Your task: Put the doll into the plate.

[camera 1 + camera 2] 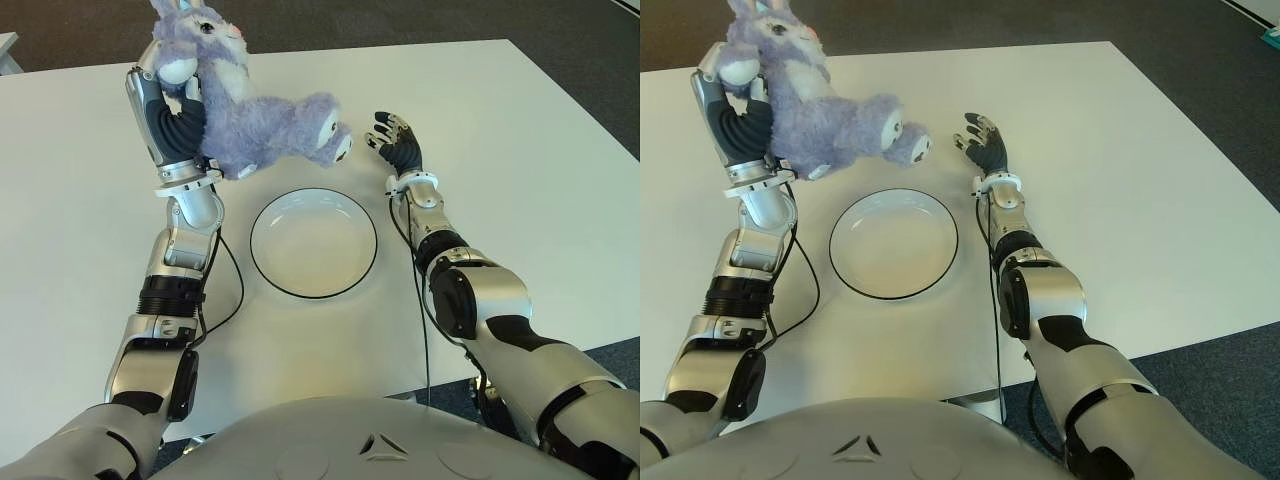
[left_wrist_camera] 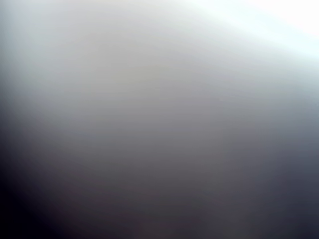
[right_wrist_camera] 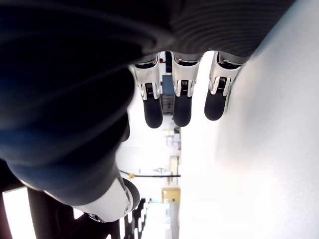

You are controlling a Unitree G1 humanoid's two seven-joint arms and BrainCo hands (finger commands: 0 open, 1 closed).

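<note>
A purple plush rabbit doll (image 1: pixel 262 122) hangs above the white table (image 1: pixel 520 180), held up by my left hand (image 1: pixel 172 118), whose fingers are curled around its arm. Its feet point right, toward my right hand. The white plate (image 1: pixel 313 242) has a dark rim and lies flat in the middle of the table below and right of the doll. The plate holds nothing. My right hand (image 1: pixel 393 139) shows to the right of the plate with fingers (image 3: pixel 182 102) spread and nothing in them. The left wrist view is a grey blur.
The table's right and far edges border grey carpet (image 1: pixel 580 60). A black cable (image 1: pixel 232 275) runs along my left forearm, another along my right forearm beside the plate.
</note>
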